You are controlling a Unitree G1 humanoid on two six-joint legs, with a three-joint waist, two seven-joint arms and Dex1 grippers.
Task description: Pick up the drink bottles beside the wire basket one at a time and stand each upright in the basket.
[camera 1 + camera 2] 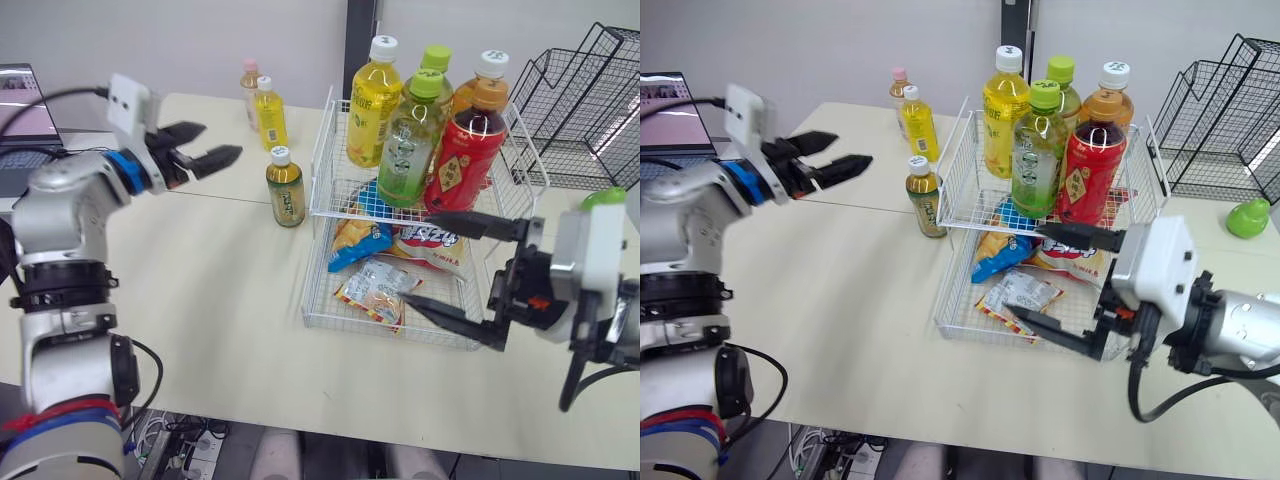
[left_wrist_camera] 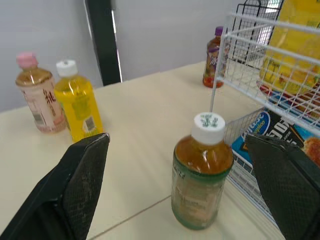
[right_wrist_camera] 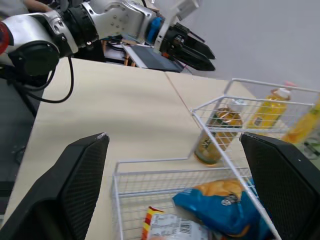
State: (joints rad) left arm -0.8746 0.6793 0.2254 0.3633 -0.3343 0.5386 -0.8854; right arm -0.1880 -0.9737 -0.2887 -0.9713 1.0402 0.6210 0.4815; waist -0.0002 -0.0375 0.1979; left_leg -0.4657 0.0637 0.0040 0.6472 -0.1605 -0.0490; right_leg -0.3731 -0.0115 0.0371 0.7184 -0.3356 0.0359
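A small amber tea bottle (image 1: 285, 186) with a white cap stands upright on the table just left of the white two-tier wire basket (image 1: 322, 150). Farther back stand a yellow bottle (image 1: 269, 113) and a pink-capped bottle (image 1: 249, 88). Several bottles stand upright in the basket's upper tier, among them a red one (image 1: 463, 155). My left gripper (image 1: 220, 142) hangs open above the table, left of the amber bottle (image 2: 200, 180), which sits between its fingers' line of sight. My right gripper (image 1: 418, 258) is open at the basket's front right, holding nothing.
Snack packets (image 1: 375, 285) lie in the basket's lower tier. A black wire rack (image 1: 590, 100) stands at the back right with a green object (image 1: 1247, 217) near it. A laptop (image 1: 25, 110) sits at the far left. A dark purple-capped bottle (image 2: 214, 57) stands behind the basket.
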